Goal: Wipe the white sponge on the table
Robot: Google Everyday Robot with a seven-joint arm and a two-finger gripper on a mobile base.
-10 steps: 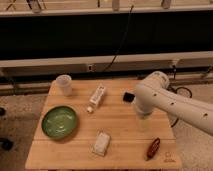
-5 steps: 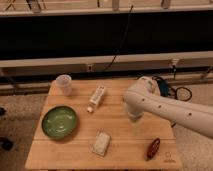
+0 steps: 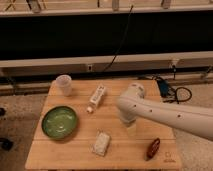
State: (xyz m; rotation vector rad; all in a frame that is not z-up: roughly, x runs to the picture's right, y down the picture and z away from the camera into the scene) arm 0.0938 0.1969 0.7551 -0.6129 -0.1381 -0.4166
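End effector [image 3: 130, 123] hung from the white arm [image 3: 170, 115] over the middle of the table [image 3: 125, 156], jaws apart and holding nothing. A green plate [image 3: 59, 122] sat to the left. The white sponge [image 3: 101, 143] lay near the front edge, below-left of the end effector and apart from it.

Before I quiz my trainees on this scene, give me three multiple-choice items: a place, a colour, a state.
1. The white sponge lies: A in the bowl; B on the table near its front edge; C off the table.
2. The bowl is: A red; B green; C blue.
3. The gripper is: A holding the sponge; B in the bowl; C above the table, empty, apart from the sponge.
Answers: B, it rests on bare wood; B, green glaze; C, the sponge lies clear of it.
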